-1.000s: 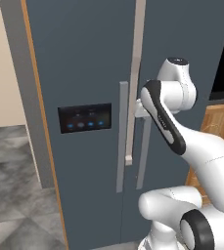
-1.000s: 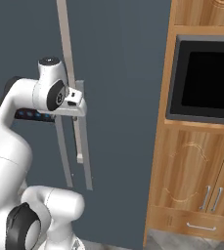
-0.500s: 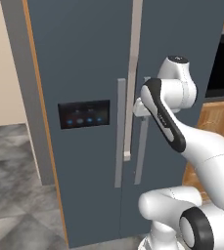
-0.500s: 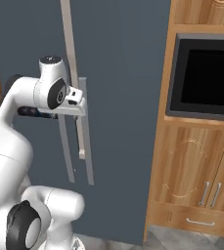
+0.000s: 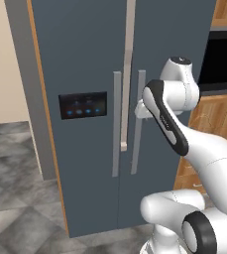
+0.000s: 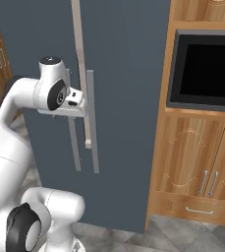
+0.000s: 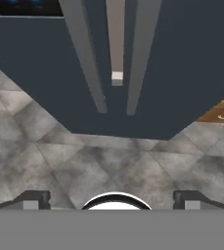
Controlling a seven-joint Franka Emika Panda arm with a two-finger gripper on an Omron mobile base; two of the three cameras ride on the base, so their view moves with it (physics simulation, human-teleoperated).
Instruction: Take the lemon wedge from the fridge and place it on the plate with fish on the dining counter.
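Leftmost, a beige wall (image 5: pixel 6 64) is standing beside the fridge (image 5: pixel 80 59), whose 2 dark slate-blue doors are sitting closed, so the lemon wedge is nowhere to be made out. On the left door a black panel (image 5: pixel 83 104) is glowing with blue lights. Next, 2 long grey handles (image 5: pixel 116 124) are hanging side by side down the middle seam. Just right of them, the gripper (image 7: pixel 111 200) is hovering close to the right-hand handle (image 6: pixel 92 120), its 2 fingers (image 7: pixel 35 199) spread wide apart and clasping nothing. Farther right, wooden cabinets (image 6: pixel 197 157) are framing a black oven window (image 6: pixel 207 66). Grey stone tiles (image 7: pixel 108 161) are covering the floor below.
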